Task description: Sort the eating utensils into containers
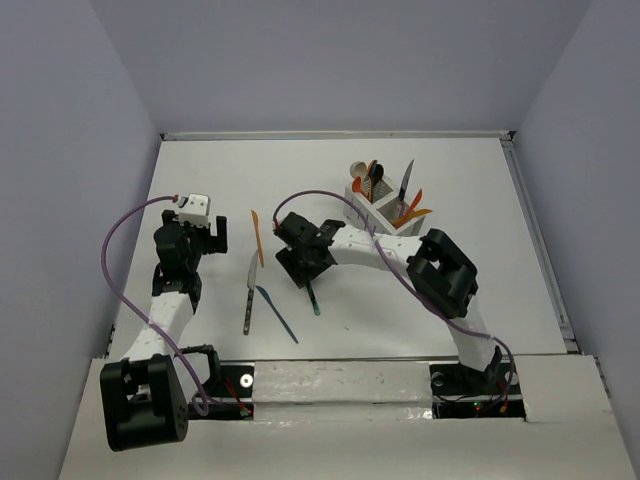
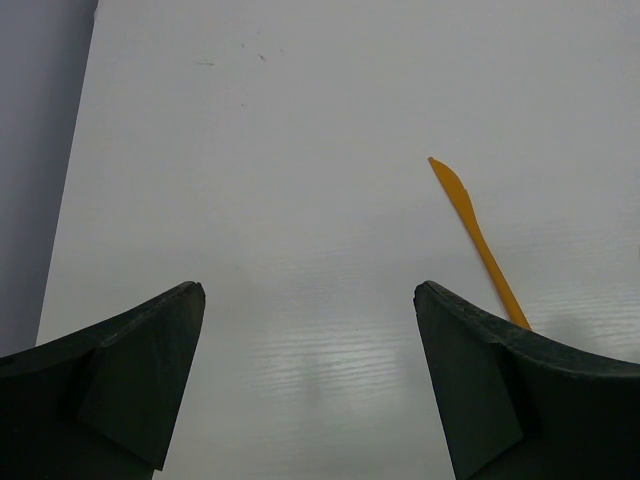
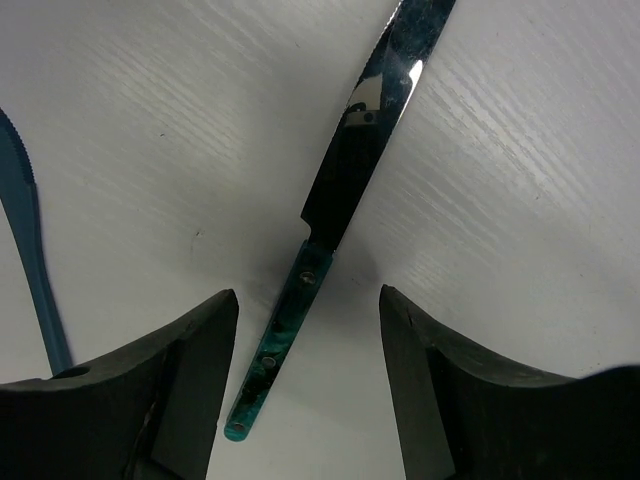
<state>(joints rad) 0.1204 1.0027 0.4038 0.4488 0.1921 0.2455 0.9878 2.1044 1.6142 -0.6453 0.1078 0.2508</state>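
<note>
The white caddy (image 1: 372, 207) stands at the back right and holds several orange and dark-handled utensils. On the table lie an orange knife (image 1: 257, 237), a silver knife with a dark handle (image 1: 249, 292), a blue knife (image 1: 277, 313) and a teal-handled knife (image 1: 313, 296). My right gripper (image 1: 304, 268) is open and low over the teal-handled knife; in the right wrist view the handle (image 3: 280, 340) lies between the open gripper (image 3: 308, 305), untouched, with the blue knife (image 3: 30, 250) at the left. My left gripper (image 1: 205, 238) is open and empty; its wrist view shows the gripper (image 2: 310, 300) left of the orange knife (image 2: 475, 235).
Grey walls close in the table on the left, back and right. The table's raised rim (image 1: 535, 230) runs along the right side. The arm bases (image 1: 470, 385) sit at the near edge.
</note>
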